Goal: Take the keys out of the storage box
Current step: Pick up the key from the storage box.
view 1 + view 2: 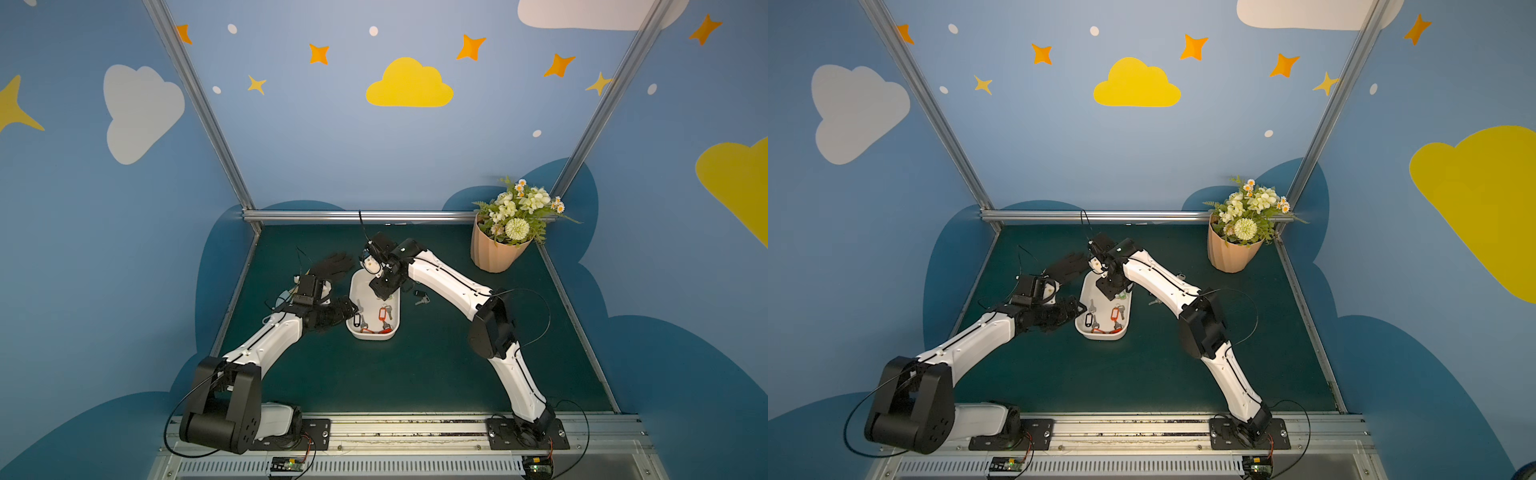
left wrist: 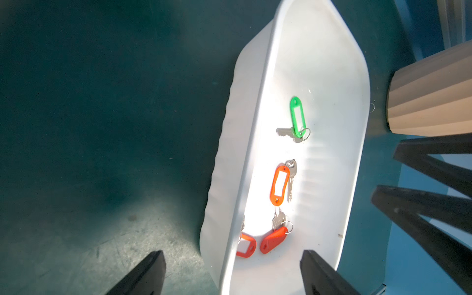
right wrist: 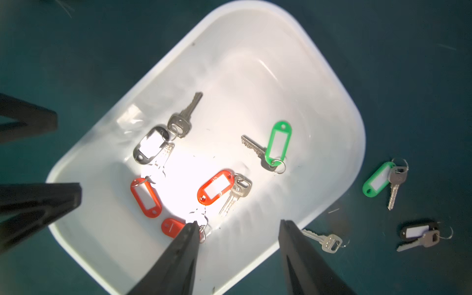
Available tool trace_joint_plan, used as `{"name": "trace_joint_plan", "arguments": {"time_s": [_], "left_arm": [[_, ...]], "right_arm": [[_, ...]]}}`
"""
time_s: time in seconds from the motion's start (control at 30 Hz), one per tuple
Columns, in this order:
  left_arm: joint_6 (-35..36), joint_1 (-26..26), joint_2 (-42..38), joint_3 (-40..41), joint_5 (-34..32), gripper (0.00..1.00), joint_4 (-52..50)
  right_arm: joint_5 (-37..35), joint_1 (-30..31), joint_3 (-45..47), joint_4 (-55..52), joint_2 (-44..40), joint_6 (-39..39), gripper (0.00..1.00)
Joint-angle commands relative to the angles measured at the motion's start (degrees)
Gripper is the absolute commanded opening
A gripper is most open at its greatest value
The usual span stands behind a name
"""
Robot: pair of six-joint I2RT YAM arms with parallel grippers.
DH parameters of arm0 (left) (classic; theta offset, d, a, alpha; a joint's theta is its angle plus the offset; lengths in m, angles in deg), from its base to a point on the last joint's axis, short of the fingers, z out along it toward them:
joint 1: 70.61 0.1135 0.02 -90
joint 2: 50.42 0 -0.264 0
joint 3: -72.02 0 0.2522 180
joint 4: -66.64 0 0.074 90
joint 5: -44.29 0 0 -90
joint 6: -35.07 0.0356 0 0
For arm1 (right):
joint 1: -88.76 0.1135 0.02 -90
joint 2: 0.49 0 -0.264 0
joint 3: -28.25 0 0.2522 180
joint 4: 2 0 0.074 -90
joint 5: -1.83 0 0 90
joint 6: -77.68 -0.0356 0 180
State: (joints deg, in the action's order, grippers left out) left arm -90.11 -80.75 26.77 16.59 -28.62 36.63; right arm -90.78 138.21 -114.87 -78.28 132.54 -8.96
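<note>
Near the middle of the table, a little toward its left edge, the storage box [image 1: 372,335] holds most of the keys [image 3: 217,187]. Inside it you can make out one green-tagged, one black-tagged, three red-tagged and one with no clear tag, plus pale shapes lost in the lamp's glare. Three more lie out on the table on the side of the box toward the right edge: a green-tagged key [image 3: 378,182], a black-tagged key [image 3: 419,233] and a bare key [image 3: 324,240].

Your right gripper [image 3: 237,224] hangs over the box with its jaws apart and only white floor between them. One of its fingertips [image 3: 191,227] overlaps the solid red tag [image 3: 171,227] and its ring.

Your left gripper [image 2: 229,255] is spread wide with the box's wall between its fingers. Whether either finger touches the wall I cannot tell.

- **Empty close:** shutting the right gripper where it is would likely catch nothing, or only clip that ring and drag the tag.
- **Slipping:** the keys lie flat on smooth plastic, so a shallow pinch may skate off.
- **Glare:** it hides the pale tags, so you could grab two keys at once.
- **Box shift:** the box looks light, and a finger pressing its wall could shove or tip it.
- **Arm clash:** both arms crowd the same box, so watch that they do not collide.
</note>
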Motion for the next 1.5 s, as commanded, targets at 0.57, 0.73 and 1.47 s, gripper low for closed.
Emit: {"name": "trace_joint_plan", "arguments": {"time_s": [0.57,0.73,1.47], "left_arm": [[0.7,-0.1,2.2,-1.7,-0.8,0.89,-1.3],[0.8,-0.1,2.3,-2.0,-1.0,0.89,-1.6],[2.0,-0.1,5.9,-2.9,-2.8,0.89,-2.5]], "right_arm": [[2.1,0.5,-4.5,-4.2,9.6,9.6,0.50],[1.3,0.5,-4.4,-4.3,10.3,11.4,0.47],[3.6,-1.3,-4.8,-3.9,12.6,15.8,0.42]]}}
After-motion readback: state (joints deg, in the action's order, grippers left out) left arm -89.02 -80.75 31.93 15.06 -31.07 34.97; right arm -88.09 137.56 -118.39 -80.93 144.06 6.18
